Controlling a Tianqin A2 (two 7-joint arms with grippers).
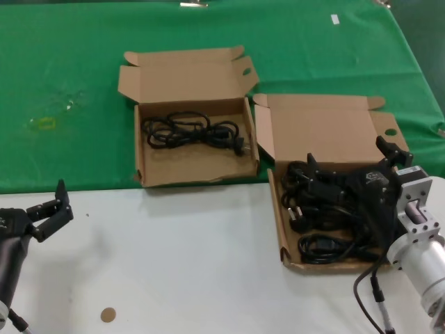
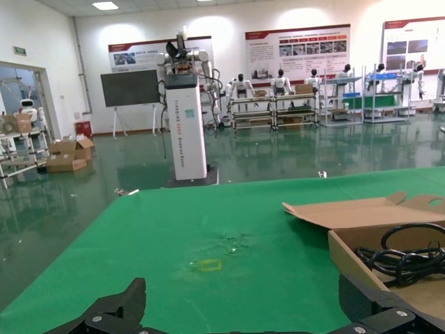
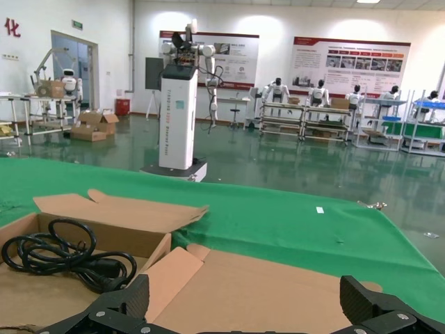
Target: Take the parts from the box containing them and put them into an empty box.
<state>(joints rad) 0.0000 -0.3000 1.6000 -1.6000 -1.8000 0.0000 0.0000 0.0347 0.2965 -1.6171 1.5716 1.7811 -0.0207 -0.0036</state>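
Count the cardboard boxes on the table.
2. One box sits on the green cloth holding one cord bundle; the other box, nearer the right end effector, holds several cords.

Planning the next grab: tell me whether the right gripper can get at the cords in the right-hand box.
Probably yes: the right gripper hangs open directly over the piled power cords in the open-lidded box, nothing between.

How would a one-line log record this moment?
right gripper: open over cords in right box | left gripper: open, idle | left box: one cord
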